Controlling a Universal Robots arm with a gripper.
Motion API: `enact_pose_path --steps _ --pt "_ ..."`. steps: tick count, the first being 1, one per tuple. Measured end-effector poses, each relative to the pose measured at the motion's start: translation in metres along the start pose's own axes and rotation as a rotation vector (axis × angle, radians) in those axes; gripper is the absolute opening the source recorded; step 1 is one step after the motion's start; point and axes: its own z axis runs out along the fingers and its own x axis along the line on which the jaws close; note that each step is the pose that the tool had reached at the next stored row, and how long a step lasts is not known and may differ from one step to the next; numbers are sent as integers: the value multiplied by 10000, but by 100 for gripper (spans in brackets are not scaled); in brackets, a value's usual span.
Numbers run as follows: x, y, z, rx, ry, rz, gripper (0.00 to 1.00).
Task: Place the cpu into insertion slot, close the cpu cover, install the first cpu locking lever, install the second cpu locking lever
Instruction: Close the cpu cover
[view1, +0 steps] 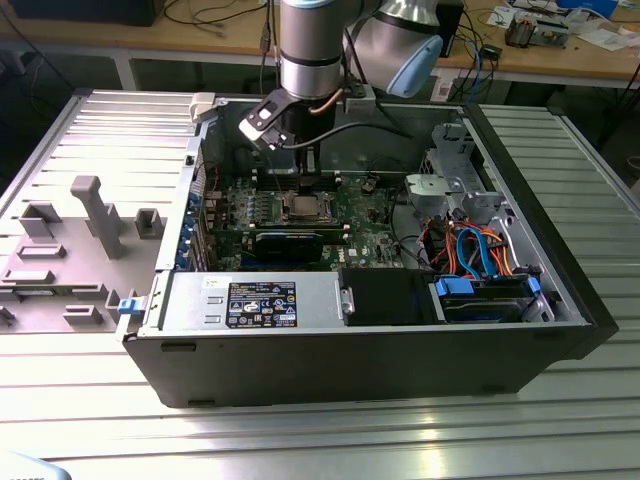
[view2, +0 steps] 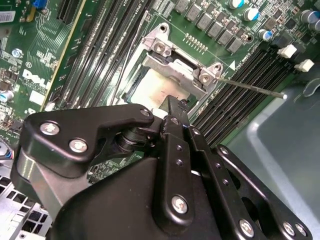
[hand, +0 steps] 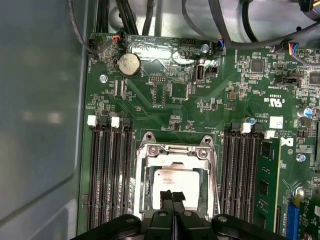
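Cpu (hand: 175, 179): dull silvery-grey square inside silvery cpu cover (hand: 141, 185).

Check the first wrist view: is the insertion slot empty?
No, the silvery cpu lies inside the insertion slot, directly beneath the gripper.

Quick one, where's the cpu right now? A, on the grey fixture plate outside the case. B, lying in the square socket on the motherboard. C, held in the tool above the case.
B: in the first wrist view the cpu lies flat in the insertion slot, with the tool right over its top.
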Motion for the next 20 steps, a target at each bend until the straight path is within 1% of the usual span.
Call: enact_pose_path --steps 14,18,20 --pt "9 -93 72 0 0 0 11" --pt "12 -121 113 0 0 1 11" --pt "14 -137 146 1 0 0 11"
